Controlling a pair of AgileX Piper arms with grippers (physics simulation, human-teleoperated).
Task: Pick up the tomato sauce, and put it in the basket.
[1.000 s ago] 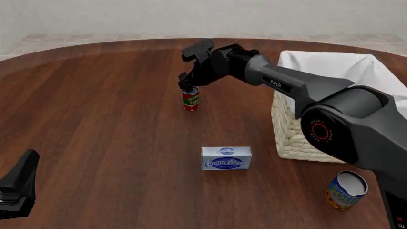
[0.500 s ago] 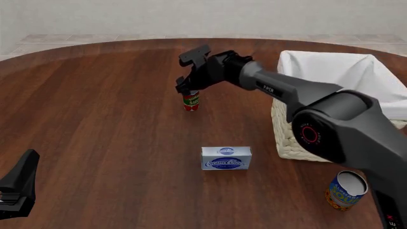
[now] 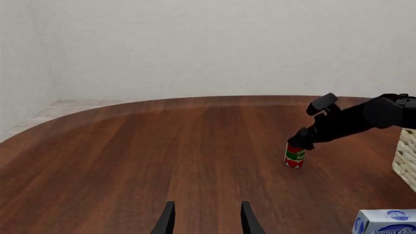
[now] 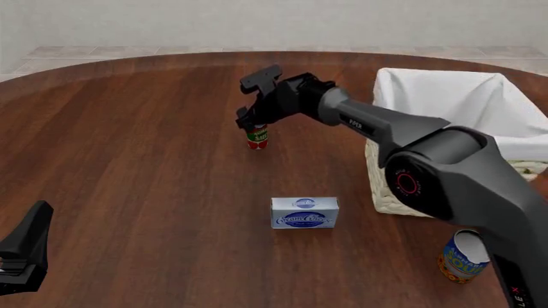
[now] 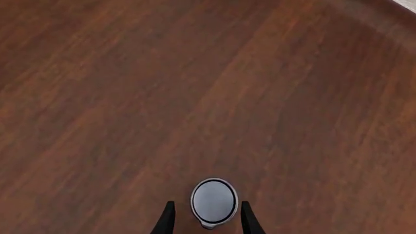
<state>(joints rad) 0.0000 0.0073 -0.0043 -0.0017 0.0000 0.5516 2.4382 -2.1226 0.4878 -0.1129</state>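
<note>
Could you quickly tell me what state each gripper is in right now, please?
Left gripper: open, holding nothing.
Right gripper: open, fingers either side of the tomato sauce, not yet closed on it.

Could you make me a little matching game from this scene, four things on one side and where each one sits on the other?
Things:
1. tomato sauce can
2. basket
3. blue-and-white box
4. blue-and-orange can

Places:
A. near edge of the table, right side
B. standing between the right gripper's open fingers
C. middle of the table, nearer than the sauce can
D. right side of the table, lined with white cloth

Pairs: 1-B, 2-D, 3-C, 4-A
</note>
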